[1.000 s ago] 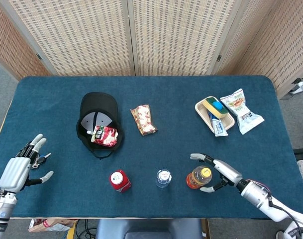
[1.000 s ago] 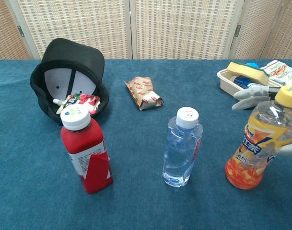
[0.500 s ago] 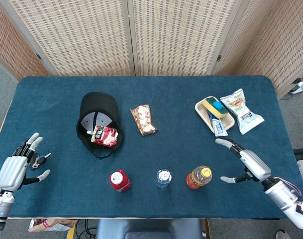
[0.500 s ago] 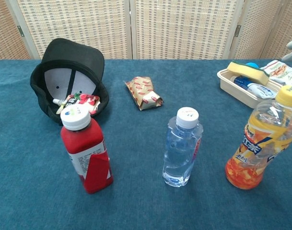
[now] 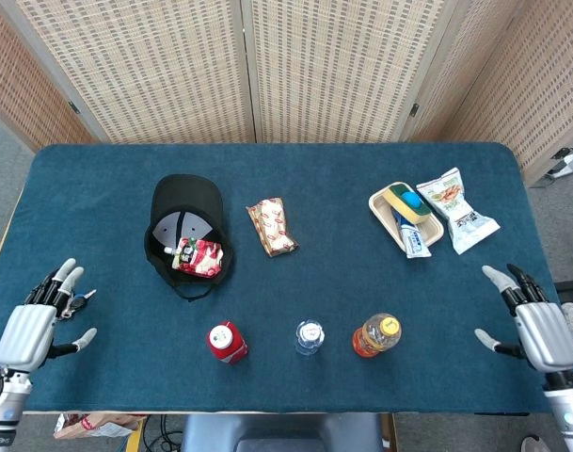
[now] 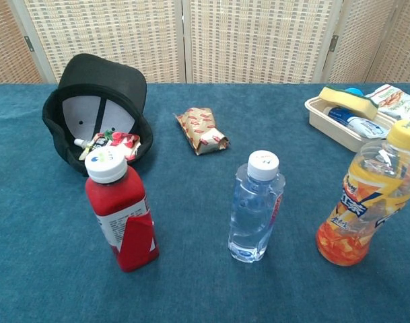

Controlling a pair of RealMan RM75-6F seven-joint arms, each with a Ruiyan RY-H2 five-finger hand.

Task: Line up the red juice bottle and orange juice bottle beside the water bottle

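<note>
Three bottles stand upright in a row near the table's front edge. The red juice bottle (image 5: 227, 342) (image 6: 119, 212) is on the left, the clear water bottle (image 5: 310, 336) (image 6: 256, 206) in the middle, the orange juice bottle (image 5: 377, 335) (image 6: 370, 194) on the right. My right hand (image 5: 535, 322) is open at the table's right edge, well clear of the orange bottle. At the left edge my left hand (image 5: 37, 321) is open with fingers spread, holding nothing. Neither hand shows in the chest view.
An upturned black cap (image 5: 186, 235) (image 6: 97, 108) holds a red packet. A snack wrapper (image 5: 271, 227) lies behind the bottles. A beige tray (image 5: 439, 229) with a sponge and tube, and a snack bag (image 5: 457, 209), sit at the back right. Keys (image 5: 75, 302) lie by my left hand.
My right hand has let go of the orange juice bottle and drawn back to the table's right edge. My left hand has slid slightly toward the front-left corner.
</note>
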